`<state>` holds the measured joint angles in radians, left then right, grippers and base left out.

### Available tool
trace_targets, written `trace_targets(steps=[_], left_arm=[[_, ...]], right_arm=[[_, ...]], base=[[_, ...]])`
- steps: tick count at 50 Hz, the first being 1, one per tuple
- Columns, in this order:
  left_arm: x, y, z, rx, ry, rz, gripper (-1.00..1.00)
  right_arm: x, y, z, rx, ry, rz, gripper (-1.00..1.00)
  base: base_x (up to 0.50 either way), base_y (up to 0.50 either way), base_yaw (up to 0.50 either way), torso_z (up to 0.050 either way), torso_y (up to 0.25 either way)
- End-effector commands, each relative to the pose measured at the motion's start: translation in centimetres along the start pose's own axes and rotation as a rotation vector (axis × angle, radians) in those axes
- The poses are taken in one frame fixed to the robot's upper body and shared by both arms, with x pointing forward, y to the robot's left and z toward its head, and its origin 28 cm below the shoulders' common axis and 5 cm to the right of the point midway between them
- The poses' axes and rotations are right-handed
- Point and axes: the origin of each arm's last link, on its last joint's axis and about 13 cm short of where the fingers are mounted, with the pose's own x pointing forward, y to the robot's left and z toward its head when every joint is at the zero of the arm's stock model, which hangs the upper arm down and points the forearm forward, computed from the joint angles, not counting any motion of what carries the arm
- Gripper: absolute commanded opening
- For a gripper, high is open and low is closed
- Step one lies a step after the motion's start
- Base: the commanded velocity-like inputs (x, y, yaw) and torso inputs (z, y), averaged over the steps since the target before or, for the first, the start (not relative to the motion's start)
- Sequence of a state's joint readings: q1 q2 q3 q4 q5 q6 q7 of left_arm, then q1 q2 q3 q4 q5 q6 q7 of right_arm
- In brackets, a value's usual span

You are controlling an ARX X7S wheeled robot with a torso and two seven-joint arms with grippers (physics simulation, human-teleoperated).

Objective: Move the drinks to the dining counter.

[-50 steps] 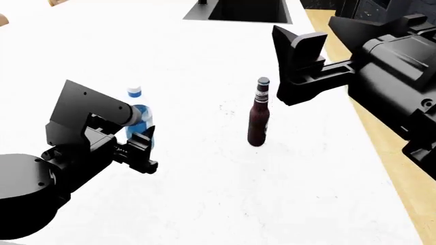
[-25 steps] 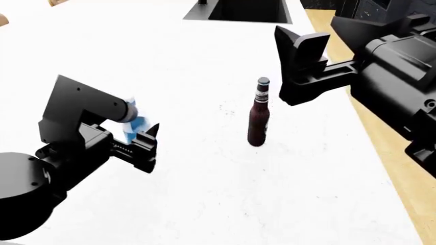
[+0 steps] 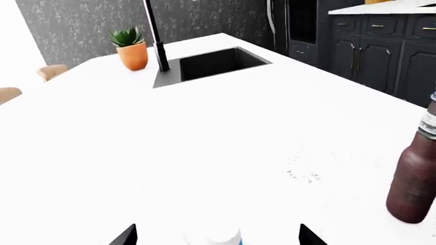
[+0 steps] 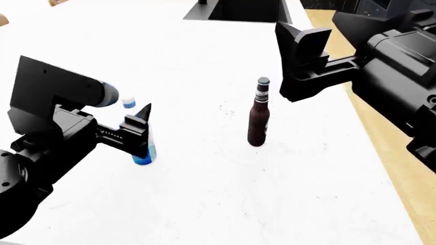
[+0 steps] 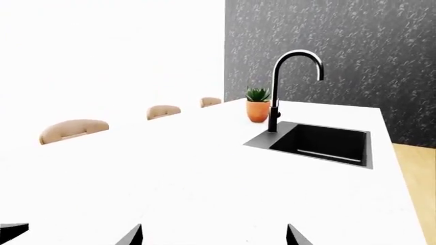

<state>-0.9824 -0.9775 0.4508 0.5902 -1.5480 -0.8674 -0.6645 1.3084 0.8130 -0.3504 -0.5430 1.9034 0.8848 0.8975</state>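
The clear water bottle (image 4: 144,155) with blue label and blue cap stands upright on the white dining counter (image 4: 204,51). My left gripper (image 4: 132,115) is open around its upper part, one finger on each side. In the left wrist view the bottle's top (image 3: 221,239) shows between the wide-apart fingertips. The dark brown beer bottle (image 4: 258,120) stands upright to the right, also on the counter, at that view's edge (image 3: 414,184). My right gripper (image 4: 303,38) hangs open and empty above and beyond the beer bottle, apart from it.
A dark sink (image 4: 248,10) is cut into the counter's far end, with a black faucet (image 5: 286,87) and an orange potted plant (image 3: 129,46). Tan chair backs (image 5: 73,128) line one side. The counter's straight right edge meets wooden floor (image 4: 402,168). Navy cabinets (image 3: 381,46) stand beyond.
My left gripper brought the water bottle down onto the counter and opened. The beer bottle and the right arm have hardly moved.
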Motion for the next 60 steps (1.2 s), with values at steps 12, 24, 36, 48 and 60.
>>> trace_targets(steps=[12,24,36,48,60], left_arm=[[-2.8,0.4,3.7,-0.096,-0.267,0.13,1.0],[-4.7,1.2,5.4,-0.18,-0.423,0.225,1.0],[-6.9,1.4,6.4,-0.212,-0.508,0.28,1.0],[-9.5,1.8,7.1,-0.22,-0.577,0.34,1.0],[-12.6,1.9,7.8,-0.219,-0.639,0.399,1.0]], right_arm=[[-0.6,0.6,1.4,0.01,-0.11,-0.023,1.0],[-1.0,1.0,2.5,0.029,-0.197,-0.039,1.0],[-2.3,1.2,4.4,0.012,-0.402,-0.231,1.0],[-3.6,1.3,5.4,-0.036,-0.566,-0.368,1.0],[-5.1,2.2,6.7,-0.042,-0.623,-0.366,1.0]], base=[[0.0,0.0,0.0,0.0,0.0],[0.0,0.0,0.0,0.0,0.0],[0.0,0.0,0.0,0.0,0.0],[0.0,0.0,0.0,0.0,0.0],[0.0,0.0,0.0,0.0,0.0]])
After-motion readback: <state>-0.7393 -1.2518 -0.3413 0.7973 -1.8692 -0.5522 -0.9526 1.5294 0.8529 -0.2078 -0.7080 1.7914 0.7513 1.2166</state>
